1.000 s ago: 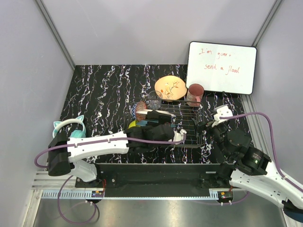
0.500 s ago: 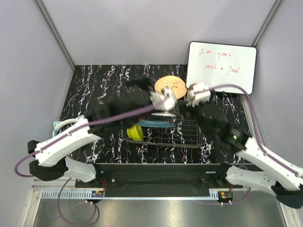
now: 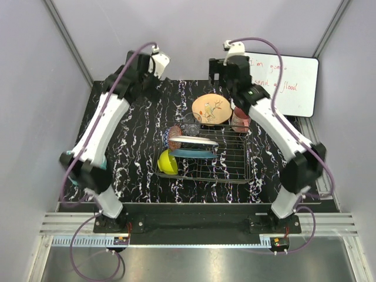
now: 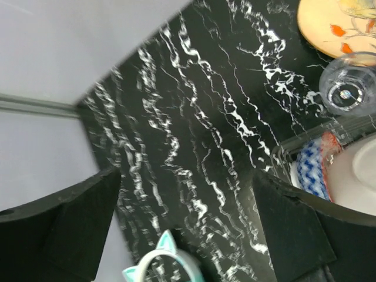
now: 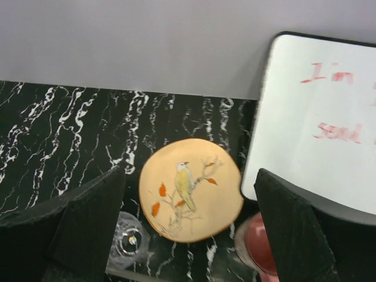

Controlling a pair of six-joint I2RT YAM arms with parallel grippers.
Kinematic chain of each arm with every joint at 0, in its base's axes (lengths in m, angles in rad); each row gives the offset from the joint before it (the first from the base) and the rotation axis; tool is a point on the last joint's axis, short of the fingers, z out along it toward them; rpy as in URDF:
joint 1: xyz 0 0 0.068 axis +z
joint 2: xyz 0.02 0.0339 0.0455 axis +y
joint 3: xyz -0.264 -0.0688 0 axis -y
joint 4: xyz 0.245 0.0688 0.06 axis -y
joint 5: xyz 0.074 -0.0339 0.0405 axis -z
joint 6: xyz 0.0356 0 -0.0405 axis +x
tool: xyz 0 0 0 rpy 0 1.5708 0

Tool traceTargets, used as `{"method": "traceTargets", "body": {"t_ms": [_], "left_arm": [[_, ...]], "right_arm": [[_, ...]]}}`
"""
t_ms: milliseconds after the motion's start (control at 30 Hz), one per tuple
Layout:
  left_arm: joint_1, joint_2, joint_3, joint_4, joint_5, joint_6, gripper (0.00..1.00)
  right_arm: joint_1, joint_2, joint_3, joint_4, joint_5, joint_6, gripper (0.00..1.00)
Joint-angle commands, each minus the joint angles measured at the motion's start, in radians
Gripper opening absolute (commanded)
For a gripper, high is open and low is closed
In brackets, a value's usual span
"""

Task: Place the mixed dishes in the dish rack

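Top view first: the dish rack (image 3: 226,161) sits mid-table, a bit to the right. The white plate (image 3: 194,141) and teal plate (image 3: 189,153) lean on edge at its left end, which I'd guess is so the prongs can prop them up. The small patterned bowl (image 3: 173,136) is tucked at the far-left corner. The yellow-green bowl (image 3: 167,163) is tipped on its side at the near-left corner, though I can't tell if it's fully inside the wires.

Not loaded yet are the orange plate (image 3: 211,109), clear glass (image 3: 192,123) and reddish-brown cup (image 3: 241,118), all on the table (image 3: 129,129) just beyond the rack. Both arms are stretched up high, with the left end effector (image 3: 148,75) and right end effector (image 3: 223,73) way above everything, touching nothing. That looks like a between-picks pose to me.

Left wrist: its fingers (image 4: 64,229) are spread wide with nothing between them. Below them is the table, plus some teal cat-ear headphones (image 4: 167,267) at the near-left.

Right wrist: also gaping wide and empty, looking at a slant toward the orange plate, with the whiteboard (image 5: 323,117) on the right. I reckon the plate is the next grab, and lying flat like that it'll be awkward to pinch.
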State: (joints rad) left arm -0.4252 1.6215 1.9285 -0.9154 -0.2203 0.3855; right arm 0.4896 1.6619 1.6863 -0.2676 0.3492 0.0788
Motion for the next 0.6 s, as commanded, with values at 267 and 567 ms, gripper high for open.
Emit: {"method": "traceTargets", "body": {"t_ms": [267,567], "left_arm": [[0.180,0.526,0.471,-0.100,0.481,-0.172,0.95],[0.175,0.643,0.437,-0.057,0.590,-0.217,0.93]], "right_arm": [[-0.144,0.611,0.587,-0.166,-0.269,0.159,1.00],[-0.226,0.797,0.727,-0.162,-0.435,0.249,1.00]]}}
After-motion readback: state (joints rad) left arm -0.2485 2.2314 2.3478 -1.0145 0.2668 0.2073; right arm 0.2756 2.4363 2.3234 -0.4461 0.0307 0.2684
